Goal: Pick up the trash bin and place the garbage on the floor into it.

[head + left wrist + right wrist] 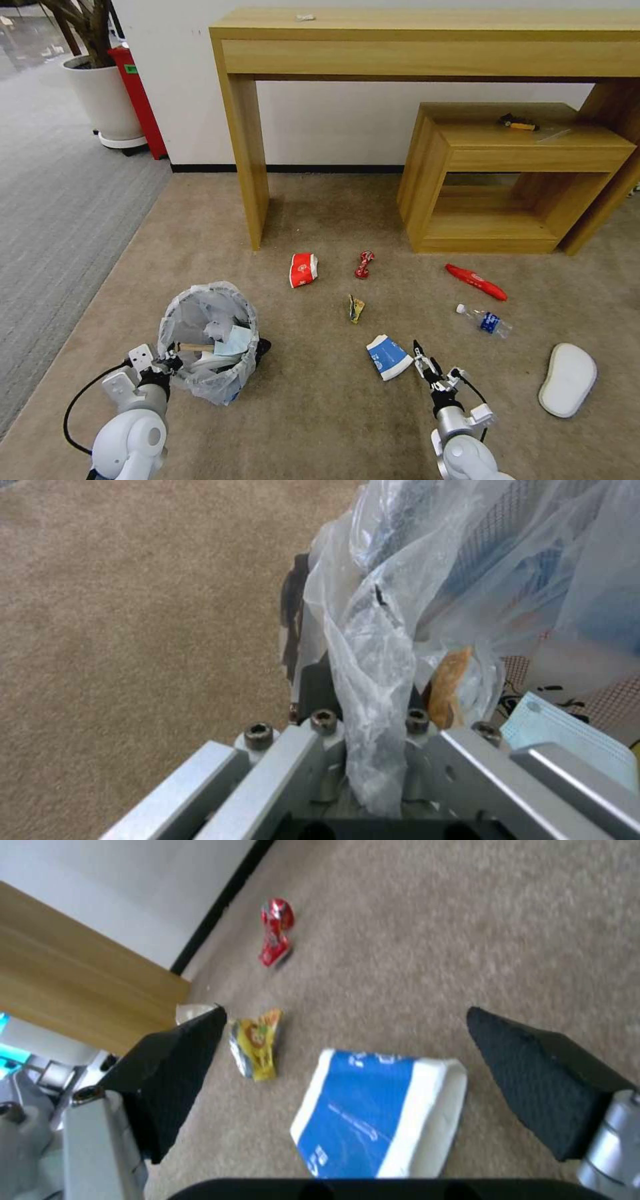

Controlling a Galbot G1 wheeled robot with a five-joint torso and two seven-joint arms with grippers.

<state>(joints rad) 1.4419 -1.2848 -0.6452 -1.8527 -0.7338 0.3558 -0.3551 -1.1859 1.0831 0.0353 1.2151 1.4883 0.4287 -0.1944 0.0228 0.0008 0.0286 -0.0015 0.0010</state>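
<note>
Nearest the lens: right gripper [347, 1070], jaws spread wide, black textured pads [533, 1075] standing either side of the blue-white carton [380, 1120] and clear of it; hovering just above the beige floor [507, 925], with nothing held. Seen from the head, same gripper [421, 357] just beside the carton's right edge [388, 357].

Carton: flattened, crumpled, most likely empty, so light and easily crushed; printed skin probably slick. Best taken across the narrow width, pads on the two long edges, low enough to catch the flattened body instead of skating over it; a gentle close should do.

Farther out from that gripper: yellow wrapper [257, 1047] close by, thin and floppy, needing a pinch on a raised fold. Twisted red wrapper [364, 264], squashed red paper cup [303, 269], long red wrapper [476, 281], small clear bottle [485, 321] likely to roll, white slipper [568, 379] soft and bulky.

Left gripper [162, 365] at the near rim of the trash bin [210, 340], clamped on crinkly liner [373, 680] alone, plastic bunched between the fingers. Bin left of the carton, already holding a pale-blue mask [567, 740] and white paper. Liner slippery and loose, so grip ought to include the stiff rim, not film alone
</note>
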